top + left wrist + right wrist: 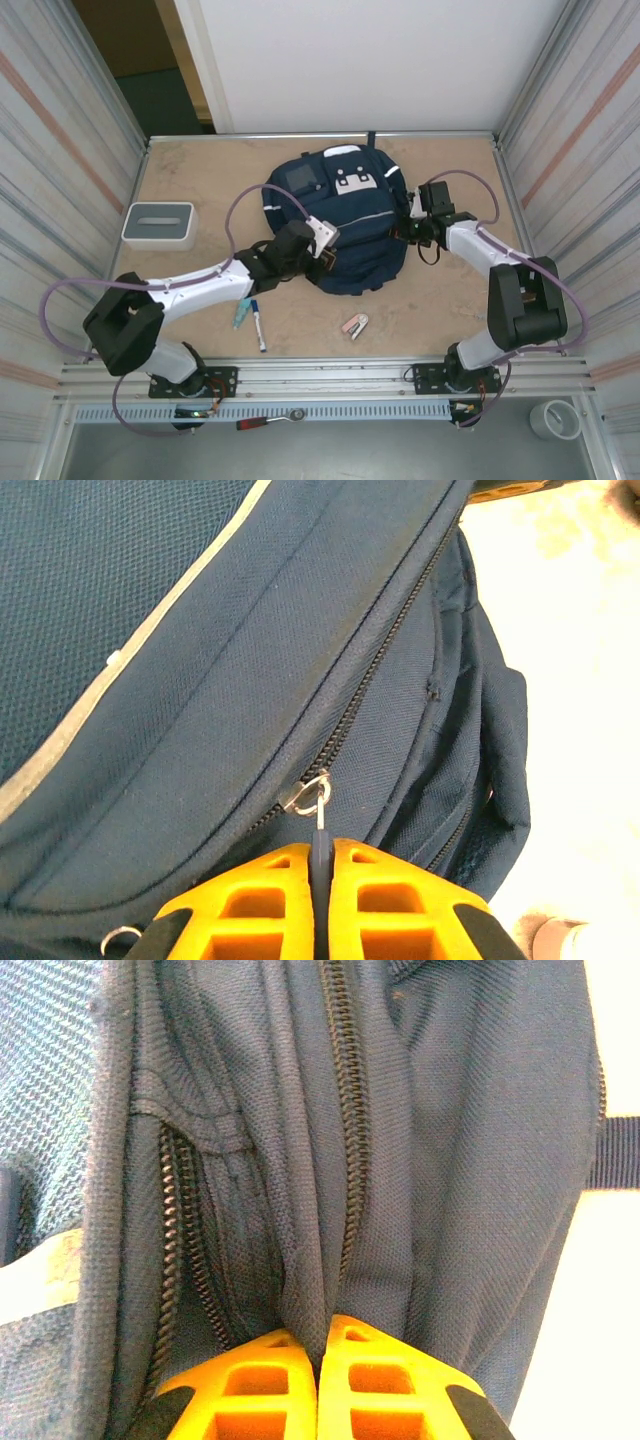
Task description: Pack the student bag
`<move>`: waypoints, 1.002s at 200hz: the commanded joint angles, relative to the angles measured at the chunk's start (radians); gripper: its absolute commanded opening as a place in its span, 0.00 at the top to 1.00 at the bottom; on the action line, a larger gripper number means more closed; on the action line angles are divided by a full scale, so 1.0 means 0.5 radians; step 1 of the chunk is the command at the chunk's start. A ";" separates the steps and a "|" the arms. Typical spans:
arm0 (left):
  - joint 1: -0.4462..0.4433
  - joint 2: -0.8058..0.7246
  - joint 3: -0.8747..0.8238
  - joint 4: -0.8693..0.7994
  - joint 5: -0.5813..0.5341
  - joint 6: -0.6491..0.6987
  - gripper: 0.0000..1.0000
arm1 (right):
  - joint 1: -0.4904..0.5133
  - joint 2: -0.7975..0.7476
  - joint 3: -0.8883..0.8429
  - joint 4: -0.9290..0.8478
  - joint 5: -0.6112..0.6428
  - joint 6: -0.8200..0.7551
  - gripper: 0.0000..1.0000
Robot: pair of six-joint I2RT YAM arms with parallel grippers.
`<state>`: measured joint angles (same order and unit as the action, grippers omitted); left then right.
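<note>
Bag, place: student bag lies flat on the table, mid-width and toward the far edge, with its top loop pointing at that edge.
Bag, build: woven navy fabric, soft and slumped, with folds at the sides. I judge it limp, with no frame to push against.
Bag, surface: coarse weave that should grip well under the pads. It looks neither slippery nor fragile.
Bag, weight: it looks light and slack, so I judge it would slide or bunch on the table if pulled from one side only.
Left gripper: jaws closed tight on the dark pull tab, which hangs from the metal slider. The zipper track beyond the slider has its teeth meshed.
Right gripper: at the bag's side toward the right edge, jaws nearly together. They pinch a raised fold of fabric between two zipper lines.
Best hold, opening: the pull tab, drawn along the track rather than lifted off it.
Best hold, bracing: a fold close beside the track, so the cloth stays taut against the pull.
Risk: the tab is thin and could slip out sideways, and a slack fold may drag free.
Nearby: a grey-white box lies toward the left edge, and a marker lies toward the near edge.
</note>
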<state>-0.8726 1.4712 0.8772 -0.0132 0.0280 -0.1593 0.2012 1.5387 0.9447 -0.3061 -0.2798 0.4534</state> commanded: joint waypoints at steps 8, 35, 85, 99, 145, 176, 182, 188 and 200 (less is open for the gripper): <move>-0.028 0.151 0.207 0.023 0.011 -0.033 1.00 | -0.022 0.035 0.212 0.017 -0.003 -0.021 0.71; -0.031 0.185 0.227 0.075 0.060 -0.051 1.00 | -0.020 -0.199 -0.039 0.004 -0.030 0.063 0.53; -0.031 0.275 0.264 0.103 0.141 -0.053 1.00 | 0.012 -0.369 -0.482 0.324 -0.168 0.342 0.34; -0.031 0.282 0.264 0.094 0.147 -0.056 1.00 | 0.020 -0.280 -0.487 0.454 -0.264 0.386 0.34; -0.034 0.211 0.178 0.090 0.084 -0.067 1.00 | 0.072 -0.047 -0.409 0.637 -0.362 0.430 0.54; -0.025 0.154 0.113 0.032 -0.061 -0.021 1.00 | 0.006 -0.093 -0.432 0.588 -0.239 0.357 0.92; -0.019 0.139 0.104 0.011 -0.088 -0.009 1.00 | -0.011 -0.113 -0.438 0.568 -0.217 0.339 0.96; -0.009 0.125 0.094 -0.007 -0.111 0.004 1.00 | -0.027 -0.133 -0.442 0.545 -0.204 0.319 0.98; 0.026 0.095 0.056 -0.022 -0.139 0.020 1.00 | -0.060 -0.175 -0.450 0.499 -0.180 0.282 1.00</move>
<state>-0.8787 1.5898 0.9379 0.0006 0.0231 -0.1776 0.2127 1.4967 0.7143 -0.0261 -0.4442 0.6437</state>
